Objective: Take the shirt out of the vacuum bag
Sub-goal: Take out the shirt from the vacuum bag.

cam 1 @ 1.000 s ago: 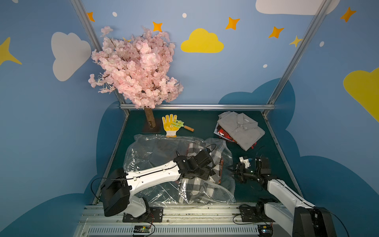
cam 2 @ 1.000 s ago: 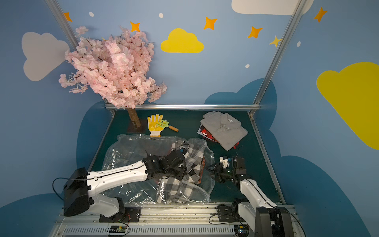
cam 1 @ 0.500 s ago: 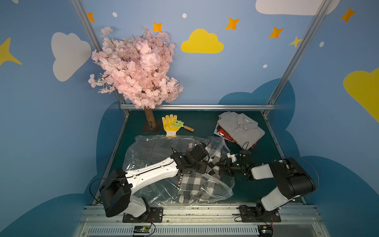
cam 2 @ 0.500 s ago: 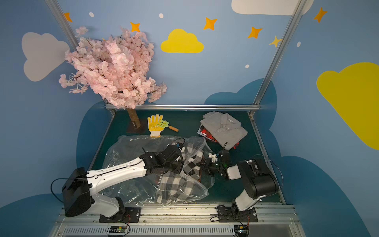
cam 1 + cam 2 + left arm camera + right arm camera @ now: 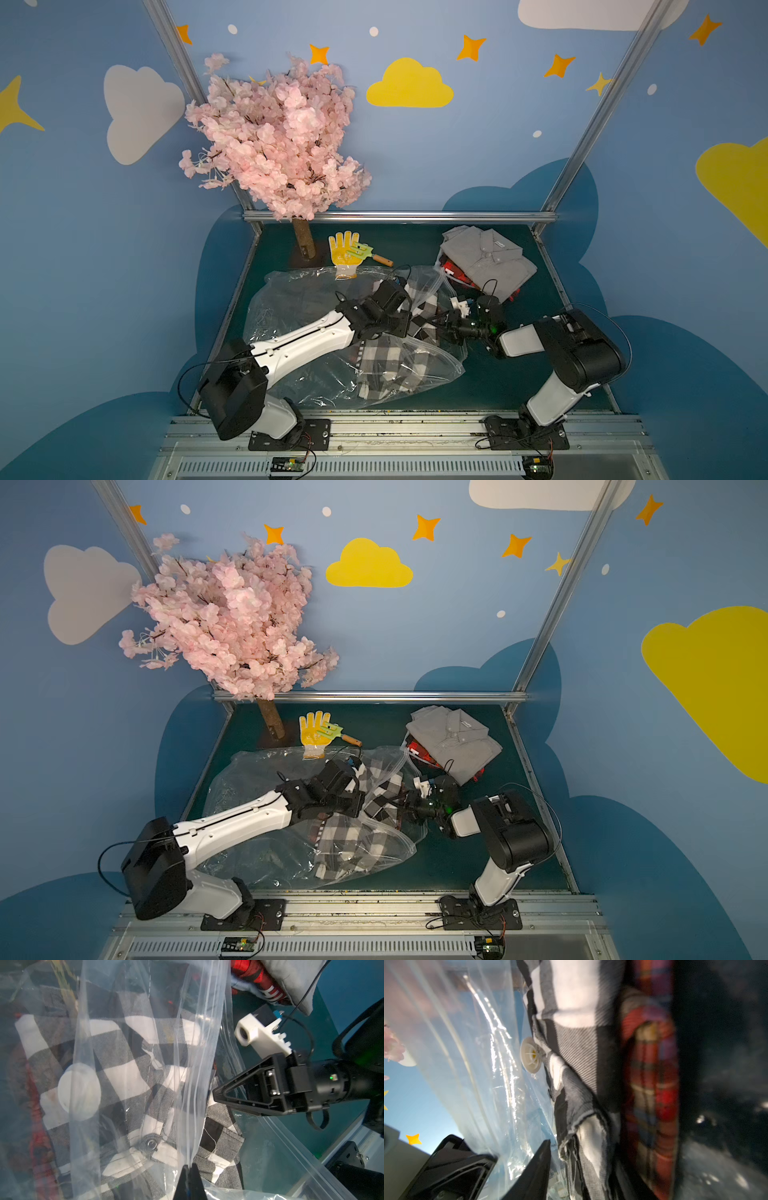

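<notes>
Tabletop (image 5: pixel 519 374), green, inspected from its left edge across.

At the far left corner you have a pink blossom tree (image 5: pixel 274 137) standing upright. Just beside its trunk, along the far edge, a yellow glove (image 5: pixel 344 253) lies flat with a small green rake (image 5: pixel 363 250) across it.

The vacuum bag (image 5: pixel 291 299) (image 5: pixel 249 779) lies crumpled over the left half and middle of the tabletop, reaching nearly to the near edge, as both top views show. The check shirt (image 5: pixel 382 361) (image 5: pixel 340 837), black and white, is inside the bag at its right end, with its edge at the open mouth. The round white valve (image 5: pixel 530 1055) shows against the shirt in both wrist views.

Your left arm lies across the bag. Your left gripper (image 5: pixel 188 1169) has its fingers pressed together on the bag's zip-seal band, which runs taut away from the tips in the left wrist view.

Your right gripper (image 5: pixel 522 1149) is at the bag's mouth, entering from the right edge side. Its jaws stand apart, with the check shirt's edge lying in the gap. Whether the fingers (image 5: pixel 220 1091) touch the shirt cannot be told. A red plaid cloth (image 5: pixel 652 1084) lies against the check shirt in the right wrist view.

At the far right corner a folded grey shirt (image 5: pixel 486 257) rests on a red garment (image 5: pixel 455 270), near the bag's far right end.
</notes>
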`<action>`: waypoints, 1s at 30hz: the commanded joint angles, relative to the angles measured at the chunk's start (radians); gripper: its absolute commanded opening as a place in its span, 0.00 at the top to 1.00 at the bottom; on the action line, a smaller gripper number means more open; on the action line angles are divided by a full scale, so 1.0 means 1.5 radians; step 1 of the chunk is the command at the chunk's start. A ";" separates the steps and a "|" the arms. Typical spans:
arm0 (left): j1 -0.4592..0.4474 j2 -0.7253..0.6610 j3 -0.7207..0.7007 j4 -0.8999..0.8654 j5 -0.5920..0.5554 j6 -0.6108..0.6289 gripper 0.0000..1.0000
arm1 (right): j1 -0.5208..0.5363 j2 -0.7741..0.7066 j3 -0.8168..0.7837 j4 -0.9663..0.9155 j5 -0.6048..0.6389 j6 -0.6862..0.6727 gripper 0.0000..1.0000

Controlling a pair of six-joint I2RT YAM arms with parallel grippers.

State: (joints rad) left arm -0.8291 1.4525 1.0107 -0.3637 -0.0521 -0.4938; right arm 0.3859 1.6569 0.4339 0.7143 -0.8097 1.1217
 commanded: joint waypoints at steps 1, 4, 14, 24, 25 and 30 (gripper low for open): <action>0.003 -0.027 -0.035 0.015 0.014 0.004 0.97 | 0.024 -0.076 0.010 -0.161 0.010 -0.066 0.48; 0.003 -0.041 -0.064 0.034 0.026 0.002 0.97 | 0.041 -0.139 0.029 -0.339 0.055 -0.131 0.42; 0.003 -0.044 -0.106 0.079 0.049 -0.016 0.97 | 0.068 -0.203 -0.030 -0.390 0.081 -0.132 0.34; 0.002 -0.054 -0.138 0.092 0.065 -0.020 0.97 | 0.125 -0.155 -0.037 -0.189 0.084 -0.066 0.34; 0.002 -0.055 -0.143 0.092 0.065 -0.022 0.97 | 0.131 -0.158 -0.037 -0.192 0.089 -0.067 0.34; 0.002 -0.058 -0.153 0.099 0.067 -0.026 0.97 | 0.140 -0.166 -0.037 -0.209 0.098 -0.069 0.34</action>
State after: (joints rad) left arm -0.8291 1.3891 0.7914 -0.2153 0.0315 -0.5251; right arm 0.5880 1.4204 0.3683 0.3702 -0.6735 1.0134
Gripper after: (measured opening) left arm 0.049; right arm 0.660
